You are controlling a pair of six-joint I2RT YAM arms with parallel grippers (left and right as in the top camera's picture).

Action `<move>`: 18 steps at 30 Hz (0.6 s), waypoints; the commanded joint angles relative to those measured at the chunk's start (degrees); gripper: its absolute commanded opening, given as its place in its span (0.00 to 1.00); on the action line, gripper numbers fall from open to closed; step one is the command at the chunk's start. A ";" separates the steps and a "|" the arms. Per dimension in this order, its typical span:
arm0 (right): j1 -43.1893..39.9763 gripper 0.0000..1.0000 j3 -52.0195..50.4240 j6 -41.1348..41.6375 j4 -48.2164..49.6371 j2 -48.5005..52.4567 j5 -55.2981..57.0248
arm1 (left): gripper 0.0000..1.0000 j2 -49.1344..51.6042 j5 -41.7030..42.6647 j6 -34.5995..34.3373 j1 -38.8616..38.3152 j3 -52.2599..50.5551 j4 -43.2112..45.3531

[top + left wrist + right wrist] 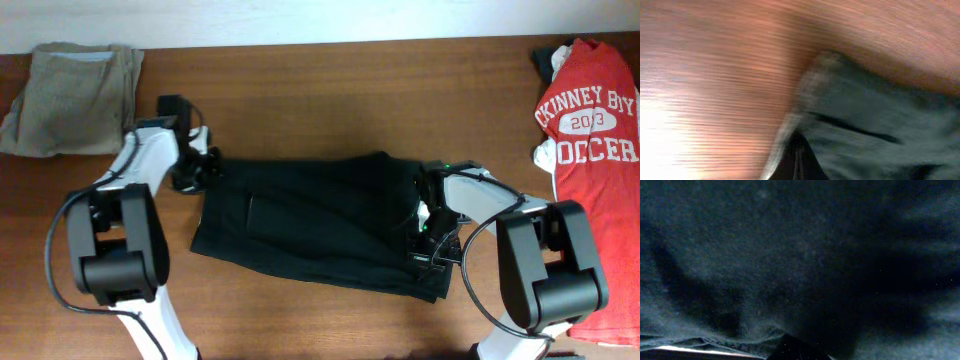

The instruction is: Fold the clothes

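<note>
A large black fabric garment [310,220] lies flat between the left gripper [195,167], at its left corner, and the right gripper [428,228], over its right edge, jaw openings indiscernible.

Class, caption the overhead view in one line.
Left gripper and right gripper at opposite ends of the black garment; khaki garment and red T-shirt lie aside.

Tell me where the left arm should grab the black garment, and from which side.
Grip the black garment at its far left corner, coming in from where the left gripper sits. The corner lies flat with bare table beside it, so a finger could probably slide under.
</note>
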 commanded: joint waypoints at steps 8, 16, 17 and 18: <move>-9.38 0.10 16.15 1.60 -2.16 -3.26 10.40 | 0.01 -8.26 7.82 -1.77 7.56 2.58 -3.72; -14.71 0.99 28.94 -3.13 -3.02 -3.69 6.78 | 0.99 -10.84 7.72 1.97 3.72 -2.10 -10.86; -14.75 0.99 28.94 -3.08 -2.43 -3.65 8.24 | 0.99 -10.84 7.50 2.32 3.54 -3.34 -10.25; -14.82 0.99 28.94 -3.08 -1.46 -3.65 9.64 | 0.99 -10.84 7.39 2.32 3.63 -4.81 -9.29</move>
